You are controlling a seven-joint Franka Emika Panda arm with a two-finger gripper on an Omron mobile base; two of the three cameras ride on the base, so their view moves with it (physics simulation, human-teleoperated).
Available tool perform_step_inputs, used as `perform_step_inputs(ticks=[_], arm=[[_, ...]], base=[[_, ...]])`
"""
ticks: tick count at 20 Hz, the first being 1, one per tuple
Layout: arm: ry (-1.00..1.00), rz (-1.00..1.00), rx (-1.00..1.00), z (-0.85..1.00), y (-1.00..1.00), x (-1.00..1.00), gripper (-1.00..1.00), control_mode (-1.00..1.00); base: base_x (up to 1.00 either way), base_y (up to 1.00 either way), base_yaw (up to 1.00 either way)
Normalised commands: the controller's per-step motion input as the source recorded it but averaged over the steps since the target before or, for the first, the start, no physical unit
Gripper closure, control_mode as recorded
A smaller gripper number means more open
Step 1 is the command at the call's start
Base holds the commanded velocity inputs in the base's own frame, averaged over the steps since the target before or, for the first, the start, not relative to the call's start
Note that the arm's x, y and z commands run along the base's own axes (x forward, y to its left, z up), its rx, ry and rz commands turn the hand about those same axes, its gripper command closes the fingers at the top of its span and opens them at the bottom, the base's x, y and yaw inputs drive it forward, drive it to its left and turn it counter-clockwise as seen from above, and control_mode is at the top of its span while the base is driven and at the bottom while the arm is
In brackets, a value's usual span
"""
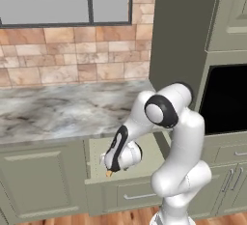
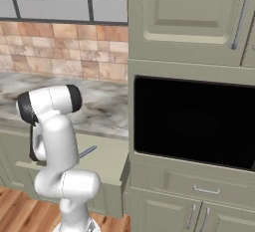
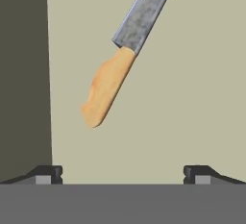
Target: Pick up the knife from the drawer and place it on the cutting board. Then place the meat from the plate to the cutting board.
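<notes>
A: Gripper [image 3: 123,174] status?
B: Jaws spread wide, nothing between them, hovering over the open drawer [image 3: 192,98].
A: Knife [image 3: 126,50]?
B: Flat on the cream drawer floor, handle end nearest the fingertips [image 3: 48,172], not touching them.

Open drawer [image 1: 149,159] with plain cream floor, knife [image 3: 125,50] laid flat on it, tan handle and grey blade seen lengthwise, marbled countertop [image 1: 58,110] set above the drawer

Kitchen: marble counter [image 1: 53,110], tiled backsplash [image 1: 72,55], built-in oven [image 2: 191,121].
</notes>
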Motion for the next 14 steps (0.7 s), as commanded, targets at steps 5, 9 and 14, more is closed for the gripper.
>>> perform_step_inputs(ticks=[5, 9, 14], arm=[[-0.02, 0.0, 0.0, -0.1, 0.0, 0.22, -1.0, -1.0], [-0.01, 0.0, 0.0, -0.1, 0.0, 0.27, -1.0, -1.0], [0.0, 0.0, 0.0, -0.13, 0.0, 0.23, -1.0, -1.0]], base=[[0.0, 0.0, 0.0], [0.0, 0.0, 0.0], [0.0, 0.0, 0.0]])
